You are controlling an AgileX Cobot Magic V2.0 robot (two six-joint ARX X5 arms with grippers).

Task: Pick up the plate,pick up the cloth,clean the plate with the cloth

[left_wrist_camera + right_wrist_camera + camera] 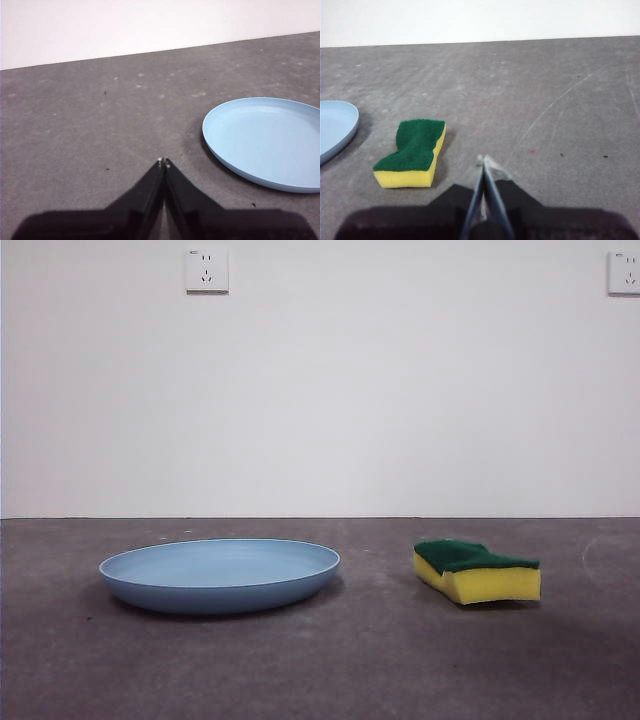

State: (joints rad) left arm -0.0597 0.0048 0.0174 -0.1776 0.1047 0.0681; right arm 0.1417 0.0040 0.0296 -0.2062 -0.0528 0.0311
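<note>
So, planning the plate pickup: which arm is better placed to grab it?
Left, probably. The plate lies just beside the left gripper, jaws shut; the right gripper sits by the sponge.

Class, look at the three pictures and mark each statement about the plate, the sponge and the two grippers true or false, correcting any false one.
1. The plate lies flat on the table. True.
2. The sponge rests on the plate. False: it lies on the table, apart from the plate.
3. The sponge's green layer faces up. True.
4. The left gripper holds the plate. False: its fingers are shut on nothing, short of the plate.
5. The right gripper is shut, beside the sponge. True.
</note>
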